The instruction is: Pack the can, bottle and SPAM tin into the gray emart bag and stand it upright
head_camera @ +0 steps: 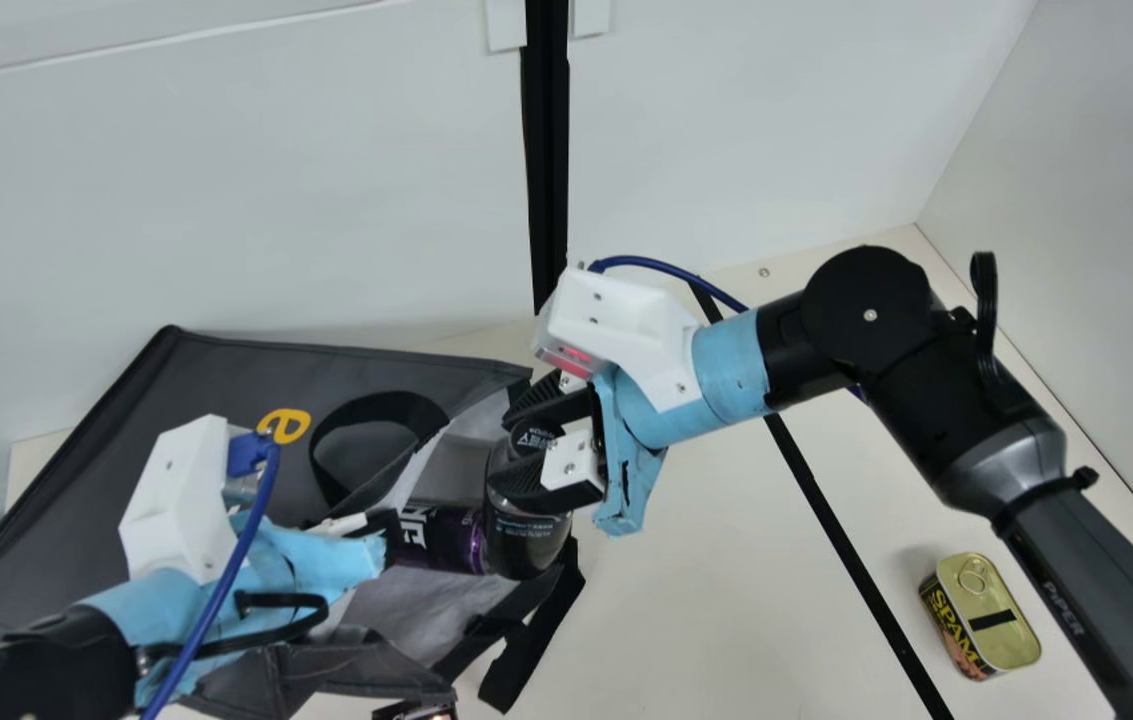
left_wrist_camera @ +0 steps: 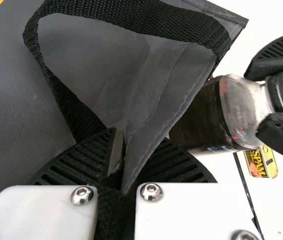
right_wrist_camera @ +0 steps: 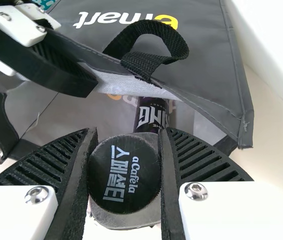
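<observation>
1. Black arms (head_camera: 866, 350), a gray collar (head_camera: 1011, 465), pale lettering (head_camera: 1063, 608)
2. Light-blue wrapping (head_camera: 731, 365)
3. Angular white housings (head_camera: 616, 320)
4. Round-headed silver screws (right_wrist_camera: 196, 191)
5. Dark-blue cables (head_camera: 238, 560)
6. Black, ribbed fingers (right_wrist_camera: 206, 157)

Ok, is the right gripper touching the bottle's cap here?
Touching: in the right wrist view, the right gripper has one finger pressed against each side of the bottle's cap.

downward main view, close wrists, shared bag (head_camera: 216, 385)
</observation>
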